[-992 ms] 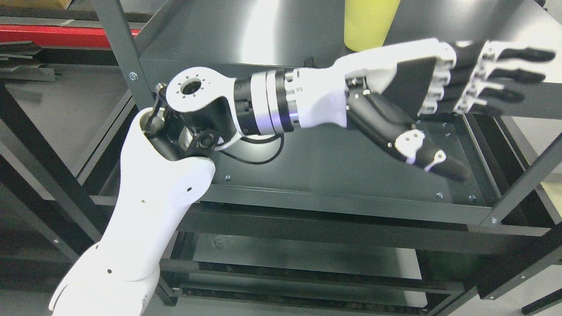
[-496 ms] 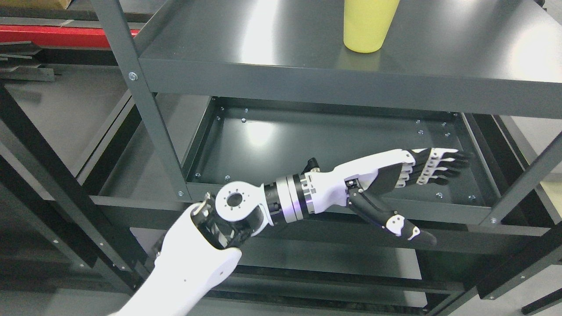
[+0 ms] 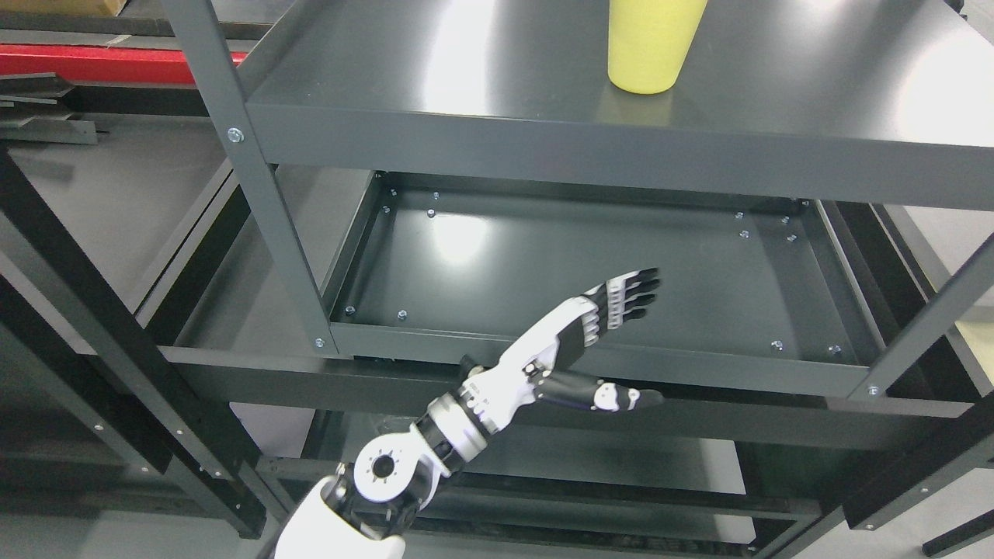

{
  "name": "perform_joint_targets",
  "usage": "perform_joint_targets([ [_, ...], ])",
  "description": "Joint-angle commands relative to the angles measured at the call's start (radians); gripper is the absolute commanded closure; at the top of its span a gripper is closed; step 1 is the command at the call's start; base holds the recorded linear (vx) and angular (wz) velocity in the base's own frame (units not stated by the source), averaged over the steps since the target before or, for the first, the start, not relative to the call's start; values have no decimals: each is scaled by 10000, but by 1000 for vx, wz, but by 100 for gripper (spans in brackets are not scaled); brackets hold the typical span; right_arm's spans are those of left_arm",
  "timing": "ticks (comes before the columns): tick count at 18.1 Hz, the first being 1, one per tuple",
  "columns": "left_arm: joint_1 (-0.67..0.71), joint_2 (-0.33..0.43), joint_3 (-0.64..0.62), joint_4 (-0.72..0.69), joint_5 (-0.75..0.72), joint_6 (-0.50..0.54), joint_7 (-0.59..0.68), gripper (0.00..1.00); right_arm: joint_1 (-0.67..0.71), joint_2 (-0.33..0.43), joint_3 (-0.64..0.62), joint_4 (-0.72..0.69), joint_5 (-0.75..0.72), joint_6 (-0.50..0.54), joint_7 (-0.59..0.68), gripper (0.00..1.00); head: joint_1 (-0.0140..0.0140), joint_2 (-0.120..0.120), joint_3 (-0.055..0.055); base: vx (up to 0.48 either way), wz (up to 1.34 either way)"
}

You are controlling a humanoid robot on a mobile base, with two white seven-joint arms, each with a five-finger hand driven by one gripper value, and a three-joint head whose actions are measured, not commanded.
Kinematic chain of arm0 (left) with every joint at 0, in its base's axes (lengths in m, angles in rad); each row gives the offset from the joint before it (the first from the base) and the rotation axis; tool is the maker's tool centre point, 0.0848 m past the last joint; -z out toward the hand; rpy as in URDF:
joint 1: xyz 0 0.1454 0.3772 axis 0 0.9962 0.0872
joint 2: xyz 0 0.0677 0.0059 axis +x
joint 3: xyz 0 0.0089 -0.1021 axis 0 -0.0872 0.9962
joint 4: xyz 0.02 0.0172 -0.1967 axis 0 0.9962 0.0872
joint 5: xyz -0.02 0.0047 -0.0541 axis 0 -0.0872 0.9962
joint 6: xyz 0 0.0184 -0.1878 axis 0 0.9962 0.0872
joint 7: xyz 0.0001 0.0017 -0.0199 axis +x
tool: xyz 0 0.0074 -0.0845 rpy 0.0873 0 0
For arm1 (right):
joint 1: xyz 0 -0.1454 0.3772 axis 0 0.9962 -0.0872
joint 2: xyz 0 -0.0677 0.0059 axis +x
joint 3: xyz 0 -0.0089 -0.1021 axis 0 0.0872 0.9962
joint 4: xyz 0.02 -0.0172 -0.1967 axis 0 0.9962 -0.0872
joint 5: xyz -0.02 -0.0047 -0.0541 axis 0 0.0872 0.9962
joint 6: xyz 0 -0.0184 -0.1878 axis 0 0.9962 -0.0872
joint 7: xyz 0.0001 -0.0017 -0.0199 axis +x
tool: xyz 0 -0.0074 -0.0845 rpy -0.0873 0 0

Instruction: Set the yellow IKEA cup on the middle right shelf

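The yellow cup (image 3: 651,45) stands upright on the dark grey shelf (image 3: 466,85) at the top of the head view, its rim cut off by the picture's edge. My left hand (image 3: 621,334) is far below it, in front of the lower tray shelf (image 3: 590,357), fingers straight and close together, thumb pointing right, holding nothing. Its white forearm comes up from the bottom edge left of the middle. The right arm does not show.
A grey upright post (image 3: 241,155) stands at the shelf's front left corner, another slanted post (image 3: 932,318) at the right. A further shelf level (image 3: 543,458) lies below the tray. A red bar (image 3: 93,64) runs along the top left.
My left arm has dropped and pulled back toward me: from level with the cup's shelf a second ago, down past the tray shelf's front edge, hand open throughout. The cup stayed put.
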Motion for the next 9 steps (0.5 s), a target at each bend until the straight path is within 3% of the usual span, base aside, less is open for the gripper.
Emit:
perform_joint_targets([
  [1, 2278, -50, 2215, 20, -434, -917, 54, 2, 139, -175, 169, 1, -245, 3, 8, 1, 0, 0, 0, 0, 0],
  [5, 2679, -50, 2769, -593, -449, -1670, 207, 2, 139, -175, 169, 1, -245, 3, 8, 1, 0, 0, 0, 0, 0],
  [9, 2909, -50, 3260, -1130, -617, -1670, 1893, 2, 139, -175, 169, -14, -245, 3, 8, 1, 0, 0, 0, 0, 0],
])
